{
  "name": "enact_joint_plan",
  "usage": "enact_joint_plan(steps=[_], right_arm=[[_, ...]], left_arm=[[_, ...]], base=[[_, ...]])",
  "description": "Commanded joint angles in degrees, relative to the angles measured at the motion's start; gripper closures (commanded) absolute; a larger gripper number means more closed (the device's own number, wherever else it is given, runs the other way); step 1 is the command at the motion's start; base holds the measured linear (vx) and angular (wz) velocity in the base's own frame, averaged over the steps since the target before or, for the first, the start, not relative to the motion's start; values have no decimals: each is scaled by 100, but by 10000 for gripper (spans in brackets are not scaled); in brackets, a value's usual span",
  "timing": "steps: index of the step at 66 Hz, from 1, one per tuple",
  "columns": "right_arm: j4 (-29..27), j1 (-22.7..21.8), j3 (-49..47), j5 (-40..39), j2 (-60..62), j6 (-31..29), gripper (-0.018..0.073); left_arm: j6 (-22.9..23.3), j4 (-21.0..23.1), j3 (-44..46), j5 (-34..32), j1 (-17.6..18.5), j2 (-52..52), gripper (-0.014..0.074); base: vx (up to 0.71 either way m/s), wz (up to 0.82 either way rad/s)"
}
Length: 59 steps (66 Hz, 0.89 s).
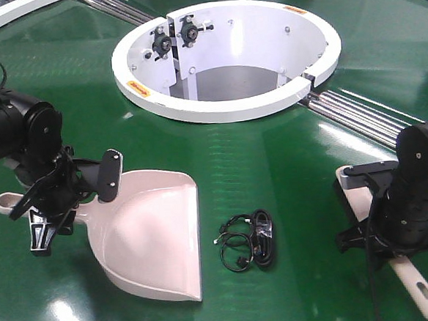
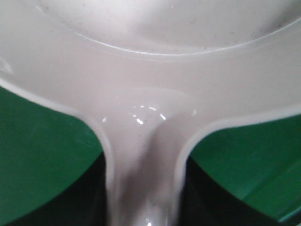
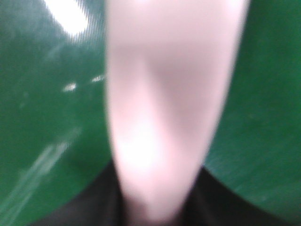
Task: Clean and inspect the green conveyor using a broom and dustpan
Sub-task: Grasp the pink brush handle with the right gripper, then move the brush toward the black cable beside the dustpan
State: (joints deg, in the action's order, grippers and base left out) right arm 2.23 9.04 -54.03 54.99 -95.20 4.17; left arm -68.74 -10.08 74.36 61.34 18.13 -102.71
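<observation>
Left gripper (image 1: 50, 209): jaws closed against the handle of the dustpan (image 1: 149, 235), which lay flat on the green conveyor (image 1: 273, 164).
Right gripper (image 1: 384, 226): over the broom (image 1: 420, 287); grip too blurred to tell.
Progress: black cable bundle (image 1: 249, 240) lay unswept between the tools; sweeping seemingly not begun.

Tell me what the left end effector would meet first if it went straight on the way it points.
The dustpan: its handle lies within the left end effector, and the scoop's back wall looks directly ahead.

Left of the right gripper (image 1: 387, 244), bare green conveyor (image 1: 303, 169) lay open up to 1 black cable coil (image 1: 249, 240); the dustpan (image 1: 149, 235) blocked beyond.
</observation>
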Motion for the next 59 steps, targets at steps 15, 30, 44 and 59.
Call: enact_joint_plan(steps=[15,30,44,59], right_arm=[[215,-5,-199,-24,675,6,568],[101,-5,-199,216,1396,6,566],[-501,40,-179,916,1467,-153,564],[-604,754,-179,875,1237,110,564]], left_arm=[[96,21,159,-51,48,220,603],[96,21,159,-51,48,220,603],[96,21,159,-51,48,220,603],[96,21,159,-51,48,220,603]], base=[[0,0],[0,0],[0,0],[0,0]])
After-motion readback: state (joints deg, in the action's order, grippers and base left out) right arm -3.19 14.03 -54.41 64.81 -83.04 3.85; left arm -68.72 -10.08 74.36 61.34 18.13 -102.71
